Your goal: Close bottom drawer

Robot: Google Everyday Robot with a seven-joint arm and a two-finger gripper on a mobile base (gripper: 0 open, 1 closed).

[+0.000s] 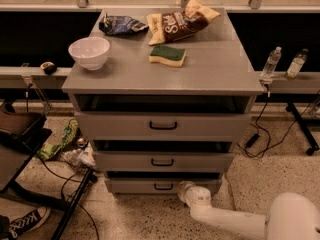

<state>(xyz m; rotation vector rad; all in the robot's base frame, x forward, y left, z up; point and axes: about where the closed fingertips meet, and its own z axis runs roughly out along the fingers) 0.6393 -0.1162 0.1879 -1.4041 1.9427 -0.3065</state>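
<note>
Gripper (186, 190) sits low, centre-right of frame, against the bottom drawer (135, 185) front; whether spread or closed cannot be told.

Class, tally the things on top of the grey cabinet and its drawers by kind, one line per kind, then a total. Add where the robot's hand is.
Snack bags: 2, blue and brown
White bowl: 1
Sponge: 1
Drawers: 3, top drawer, middle drawer, bottom drawer
Total: 7
The hand is low, at the right end of the bottom drawer's front.
</note>
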